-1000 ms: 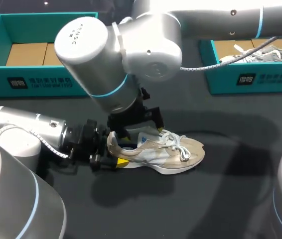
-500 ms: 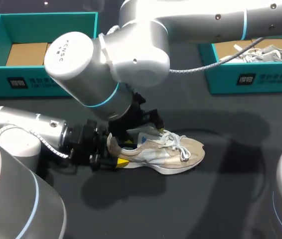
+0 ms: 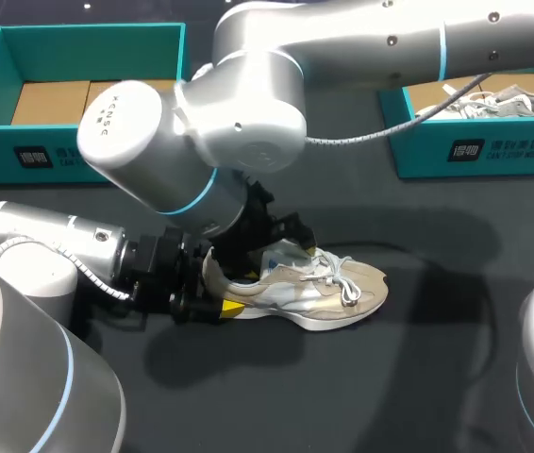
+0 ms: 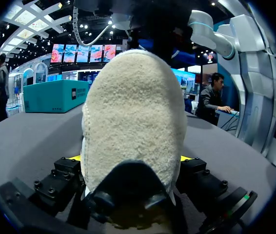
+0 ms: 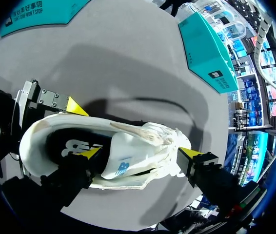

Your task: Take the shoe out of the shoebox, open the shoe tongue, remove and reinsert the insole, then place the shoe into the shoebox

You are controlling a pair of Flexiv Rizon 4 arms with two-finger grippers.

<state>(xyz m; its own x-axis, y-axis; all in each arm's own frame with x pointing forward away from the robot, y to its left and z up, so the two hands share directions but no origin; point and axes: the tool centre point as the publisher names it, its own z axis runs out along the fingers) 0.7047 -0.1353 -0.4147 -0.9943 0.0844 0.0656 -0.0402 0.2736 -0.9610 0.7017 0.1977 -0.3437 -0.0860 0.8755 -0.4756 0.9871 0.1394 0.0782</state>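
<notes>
While gripped at the heel [image 4: 133, 126], the sneaker [image 3: 319, 293] lies on the surface [image 3: 418, 377], toe toward 3 o'clock.
Left tool [image 3: 215, 291] pinches the heel from 9 o'clock; right tool [image 5: 140, 152] stands spread astride the tongue [image 5: 126, 146]; teal shoebox [image 3: 78, 156] lies at 10 o'clock.

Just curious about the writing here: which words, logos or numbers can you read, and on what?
Left shoebox front: dark print, too blurred to read.
Right shoebox front: the same, blurred.
Right arm joint cap: small lettering, unreadable.
Shoe tongue and insole: logo marks only.
</notes>
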